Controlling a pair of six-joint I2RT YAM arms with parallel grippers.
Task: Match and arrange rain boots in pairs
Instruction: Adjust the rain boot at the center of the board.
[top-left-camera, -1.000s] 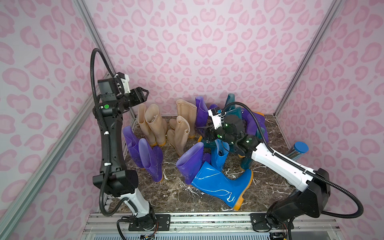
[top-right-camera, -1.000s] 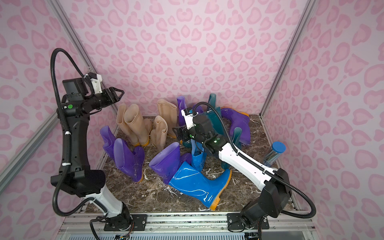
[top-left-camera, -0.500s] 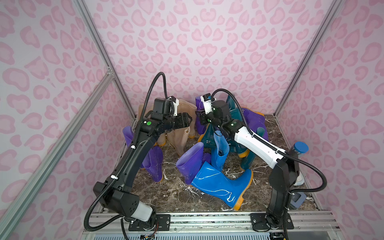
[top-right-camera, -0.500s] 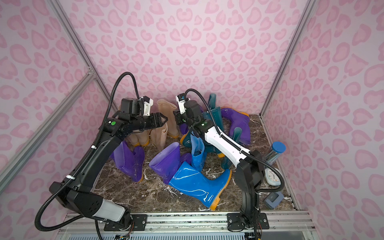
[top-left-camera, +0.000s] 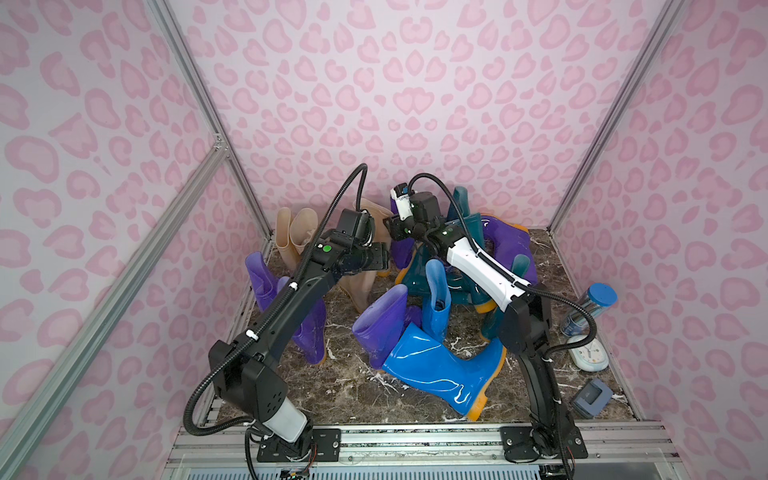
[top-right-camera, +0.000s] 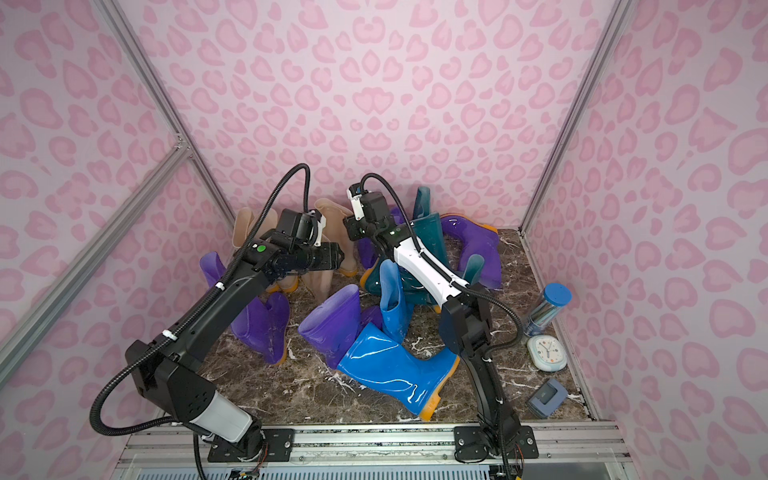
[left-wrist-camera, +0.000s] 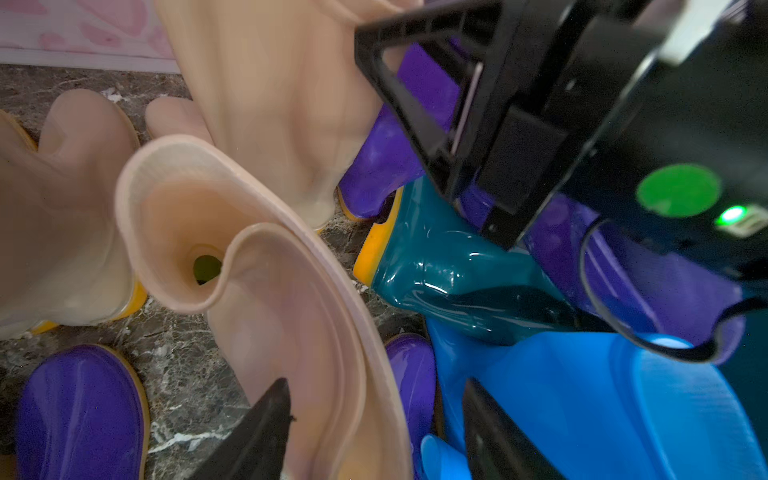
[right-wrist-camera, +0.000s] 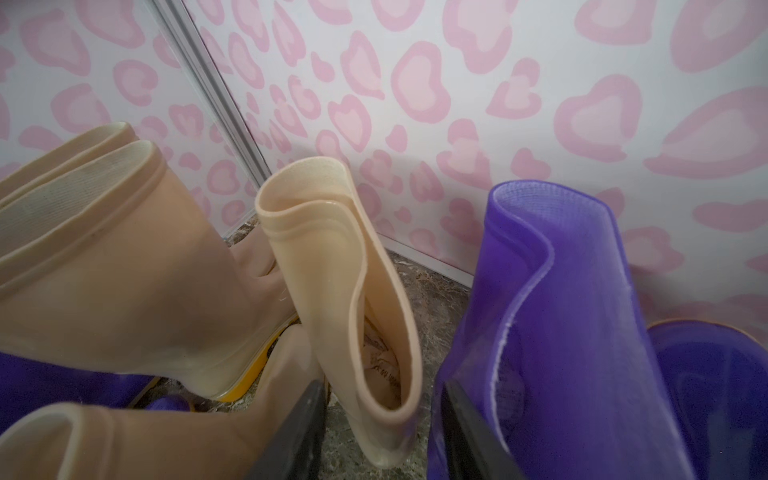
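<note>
Beige boot (right-wrist-camera: 332, 257) with crumpled paper (right-wrist-camera: 384, 365) inside, right gripper (right-wrist-camera: 382, 383) fingers apart astride its cuff, left gripper (left-wrist-camera: 374, 381) spread around rim of second beige boot (left-wrist-camera: 199, 187), left arm (top-left-camera: 291, 299) swung down since earlier

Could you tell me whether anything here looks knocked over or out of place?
Yes. A bright blue boot lies on its side at the front, a purple boot tilted beside its top. A clock, capped cylinder and small box by the side wall are not boots.
</note>
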